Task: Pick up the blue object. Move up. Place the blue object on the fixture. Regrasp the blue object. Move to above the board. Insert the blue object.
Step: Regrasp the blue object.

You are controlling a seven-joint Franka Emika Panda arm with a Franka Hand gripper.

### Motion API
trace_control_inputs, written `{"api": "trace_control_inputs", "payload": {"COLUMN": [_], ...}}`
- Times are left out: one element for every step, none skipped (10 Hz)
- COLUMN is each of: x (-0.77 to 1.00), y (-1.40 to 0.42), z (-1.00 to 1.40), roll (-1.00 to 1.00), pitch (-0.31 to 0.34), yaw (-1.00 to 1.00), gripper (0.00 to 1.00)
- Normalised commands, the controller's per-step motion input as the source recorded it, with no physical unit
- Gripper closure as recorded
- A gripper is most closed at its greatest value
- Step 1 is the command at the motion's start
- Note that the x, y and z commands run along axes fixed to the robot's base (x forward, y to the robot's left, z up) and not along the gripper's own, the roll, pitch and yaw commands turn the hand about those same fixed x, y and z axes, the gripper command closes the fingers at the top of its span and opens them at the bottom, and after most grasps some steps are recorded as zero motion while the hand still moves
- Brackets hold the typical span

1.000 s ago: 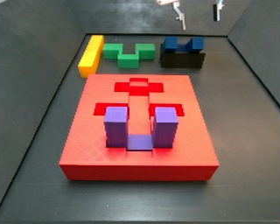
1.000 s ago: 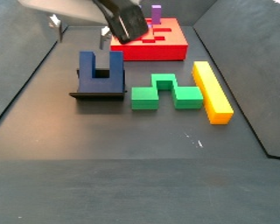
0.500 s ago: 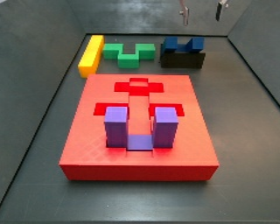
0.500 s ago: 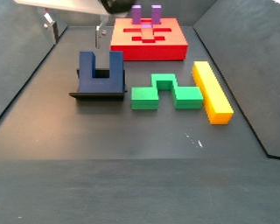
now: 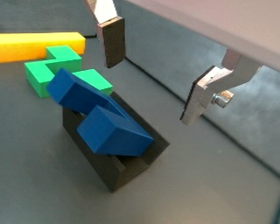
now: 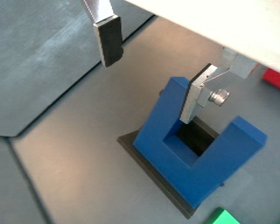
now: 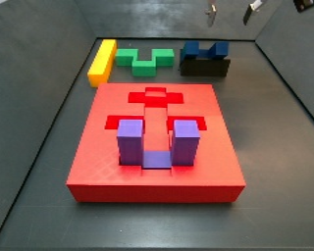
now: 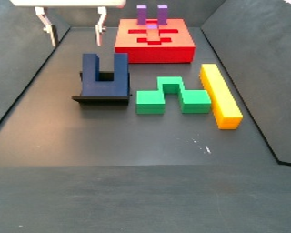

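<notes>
Gripper cropped by top edge in both side views, only finger tips visible in one, apart and empty. Fixture mostly covered by blue object in a wrist view. Board clipped to a red corner.

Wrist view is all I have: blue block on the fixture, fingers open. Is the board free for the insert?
Observer: Partly. A purple block stands in the board, at one end of its recess.
Operator: How high is the gripper?
Observer: It hangs open well above the blue block, touching nothing.
Operator: Anything beside the fixture?
Observer: A green block, then a yellow bar, both apart from it.
</notes>
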Motion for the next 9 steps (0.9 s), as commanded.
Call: {"api": "trace_control_inputs", "payload": {"x": [0.17, 0.17, 0.11, 0.17, 0.34, 0.52, 0.5, 0.29, 0.21], "y": [-0.29, -0.28, -0.25, -0.27, -0.23, -0.15, -0.11, 0.0, 0.0], "z": [0.0, 0.0, 0.0, 0.0, 0.0, -0.05, -0.12, -0.19, -0.32], "roll": [0.84, 0.86, 0.97, 0.93, 0.49, 0.31, 0.27, 0.0, -0.05], "pitch": [0.0, 0.0, 0.091, 0.269, 0.326, 0.354, 0.343, 0.257, 0.186], "yaw": [0.36, 0.36, 0.33, 0.26, 0.02, 0.0, 0.0, 0.0, 0.02], "gripper": [0.0, 0.0, 0.0, 0.0, 0.0, 0.0, 0.0, 0.0, 0.0]}}
